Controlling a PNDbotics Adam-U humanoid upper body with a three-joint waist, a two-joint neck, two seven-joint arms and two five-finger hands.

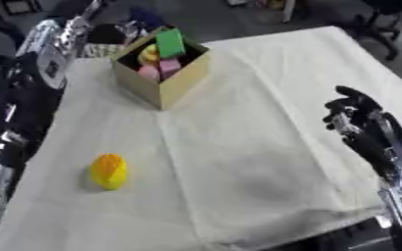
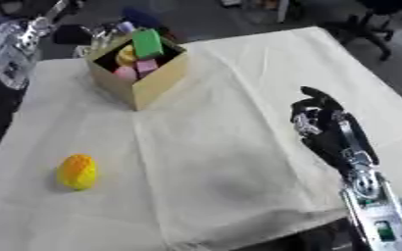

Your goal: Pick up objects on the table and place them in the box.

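We see a yellow-orange egg-shaped object (image 1: pixel 109 171) lying alone on the cream cloth (image 1: pixel 264 162) at the near left, well apart from the cardboard box (image 1: pixel 163 68) at the far left. The box already holds a green block (image 1: pixel 170 43), pink pieces (image 1: pixel 159 68) and something yellow (image 1: pixel 149 53). Our right hand (image 2: pixel 317 122) hovers at the right, fingers curled and holding nothing. Our left arm (image 1: pixel 33 73) runs along the left edge; its hand is visible at the top left, near the box. Nothing lies between object and box.
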